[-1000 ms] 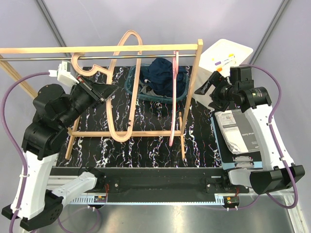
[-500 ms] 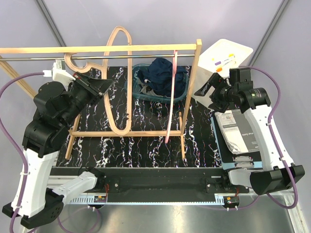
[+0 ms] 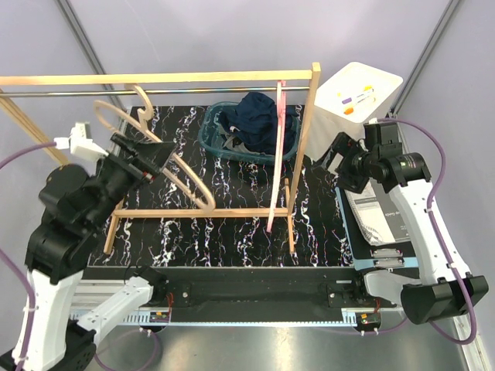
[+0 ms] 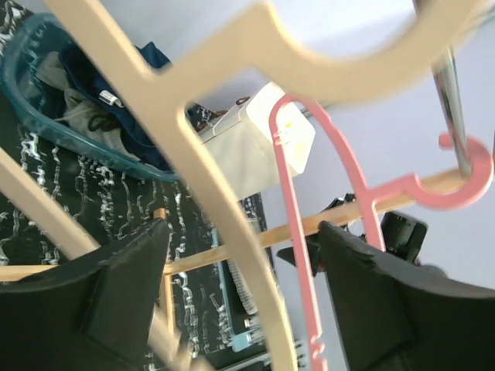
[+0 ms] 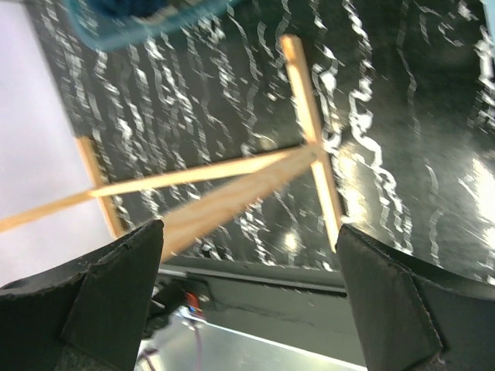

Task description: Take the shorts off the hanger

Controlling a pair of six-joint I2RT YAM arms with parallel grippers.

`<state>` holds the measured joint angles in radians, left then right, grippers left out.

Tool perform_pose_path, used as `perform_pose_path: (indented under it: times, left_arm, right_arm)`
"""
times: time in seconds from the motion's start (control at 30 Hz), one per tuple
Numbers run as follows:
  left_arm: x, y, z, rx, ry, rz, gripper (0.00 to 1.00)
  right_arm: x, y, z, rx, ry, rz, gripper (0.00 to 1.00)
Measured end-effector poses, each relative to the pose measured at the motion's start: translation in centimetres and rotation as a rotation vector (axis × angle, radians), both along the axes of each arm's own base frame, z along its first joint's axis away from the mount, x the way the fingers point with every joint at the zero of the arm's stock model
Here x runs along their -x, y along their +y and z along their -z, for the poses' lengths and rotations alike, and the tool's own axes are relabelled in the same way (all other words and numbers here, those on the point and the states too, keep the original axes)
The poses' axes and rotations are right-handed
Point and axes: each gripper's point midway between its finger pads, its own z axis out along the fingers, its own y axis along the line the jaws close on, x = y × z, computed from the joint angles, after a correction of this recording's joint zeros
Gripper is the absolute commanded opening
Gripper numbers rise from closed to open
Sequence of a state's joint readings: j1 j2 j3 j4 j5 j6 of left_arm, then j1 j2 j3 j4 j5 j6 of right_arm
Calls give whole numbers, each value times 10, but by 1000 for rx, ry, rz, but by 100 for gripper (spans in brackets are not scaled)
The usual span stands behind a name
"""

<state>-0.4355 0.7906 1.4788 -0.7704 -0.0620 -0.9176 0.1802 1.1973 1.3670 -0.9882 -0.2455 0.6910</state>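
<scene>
**Rack, seen from above and from both wrists.** We take the wooden rack [image 3: 155,78] as reference. Behind it, a teal basket [image 3: 207,137] on the desk [image 3: 232,232] holds the navy shorts [image 3: 259,116], with the grey shorts [image 4: 73,116] beside them. At the rack's left end, the jaws of the left arm [image 3: 77,201] stand spread either side of a tilted wooden hanger [image 3: 186,174]; we cannot tell whether they touch it. A pink hanger [image 3: 275,154] hangs near the right post, with a wide gap between the hangers. The right arm [image 3: 402,170], jaws spread around nothing, sits outside that post, apart from it.
</scene>
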Motion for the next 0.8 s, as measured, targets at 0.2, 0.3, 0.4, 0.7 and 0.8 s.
perform_pose_path:
  times: [0.2, 0.3, 0.4, 0.7, 0.8]
  left_arm:
    - [31, 14, 16, -17, -51, 9, 97]
    - [37, 15, 35, -27, -30, 20, 98]
    - [40, 12, 61, -38, 18, 44, 99]
    - [59, 11, 101, -22, 61, 87, 99]
    - [63, 9, 100, -7, 38, 104, 99]
  right_arm:
    - [26, -12, 18, 78, 17, -42, 100]
    - [38, -15, 15, 96, -9, -65, 100]
    - [48, -18, 3, 99, -68, -77, 100]
    - [96, -24, -56, 34, -380, -52, 100]
    - [110, -26, -73, -2, -467, -32, 100]
